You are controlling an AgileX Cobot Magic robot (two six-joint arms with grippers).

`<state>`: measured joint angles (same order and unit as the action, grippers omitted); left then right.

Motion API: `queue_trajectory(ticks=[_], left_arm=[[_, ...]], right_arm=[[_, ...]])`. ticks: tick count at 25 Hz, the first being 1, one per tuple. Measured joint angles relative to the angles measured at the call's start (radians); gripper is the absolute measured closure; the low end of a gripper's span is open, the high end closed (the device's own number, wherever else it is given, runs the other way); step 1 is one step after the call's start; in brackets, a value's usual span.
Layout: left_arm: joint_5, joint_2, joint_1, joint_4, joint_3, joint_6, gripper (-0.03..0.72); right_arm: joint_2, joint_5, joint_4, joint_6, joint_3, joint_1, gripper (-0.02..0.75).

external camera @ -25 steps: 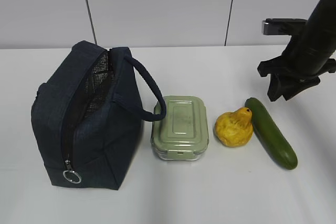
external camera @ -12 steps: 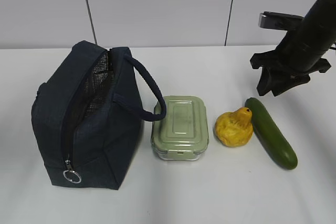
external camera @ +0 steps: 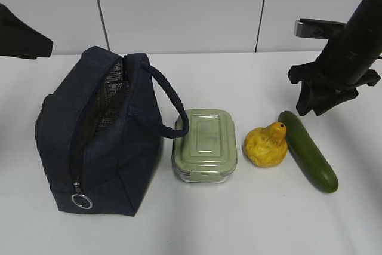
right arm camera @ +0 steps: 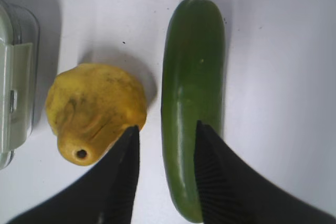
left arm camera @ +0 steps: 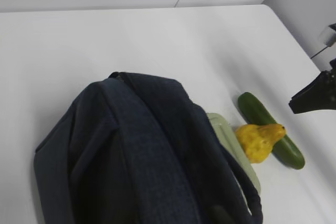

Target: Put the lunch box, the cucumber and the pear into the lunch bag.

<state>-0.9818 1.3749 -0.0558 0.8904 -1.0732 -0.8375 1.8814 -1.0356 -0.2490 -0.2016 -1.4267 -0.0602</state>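
Three things still wait on the table (external camera: pixel 250 225): the lunch box (external camera: pixel 205 145), the pear (external camera: pixel 266 144) and the cucumber (external camera: pixel 307 150), all in a row to the right of the lunch bag (external camera: pixel 98 132). None of them is in the bag yet. The bag stands with its zipper open along the top, and the lunch box lies just beside it, under the loop handle. The pear is touching or almost touching the cucumber; from the exterior view it is hard to say which.

Compared with half a second ago, the right end effector (external camera: pixel 325 97) has come lower and a little nearer to the far end of the cucumber. A dark shape, probably the left arm, has also entered at the upper left edge of the exterior view. This suggests that the right arm is preparing the first pick, probably the cucumber.

In the right wrist view, the right end effector (right arm camera: pixel 163 174) is open and holds nothing. Its one fingertip is over the pear's edge, the other over the cucumber.

The left end effector shows at the upper left edge of the exterior view.
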Motion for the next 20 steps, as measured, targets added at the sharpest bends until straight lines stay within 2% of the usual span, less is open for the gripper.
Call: queue_trajectory(ticks=[6, 8, 13, 16, 20], left_arm=[[-0.011, -0.002, 0.01, 0.013, 0.0, -0.013, 0.423], [-0.015, -0.004, 0.01, -0.002, 0.0, -0.01, 0.422], [-0.021, -0.005, 0.009, -0.015, 0.0, -0.003, 0.422], [-0.028, -0.005, 0.009, -0.016, 0.0, -0.002, 0.422], [-0.032, -0.005, 0.009, -0.016, 0.0, -0.001, 0.422]], right_arm=[[-0.004, -0.017, 0.046, 0.007, 0.013, 0.0, 0.447], [-0.004, -0.024, 0.067, 0.007, 0.034, 0.0, 0.407], [-0.004, -0.026, 0.098, -0.006, 0.088, 0.0, 0.212], [-0.004, -0.009, 0.069, -0.057, 0.096, 0.0, 0.167], [-0.004, 0.036, 0.037, -0.085, 0.096, 0.0, 0.157]])
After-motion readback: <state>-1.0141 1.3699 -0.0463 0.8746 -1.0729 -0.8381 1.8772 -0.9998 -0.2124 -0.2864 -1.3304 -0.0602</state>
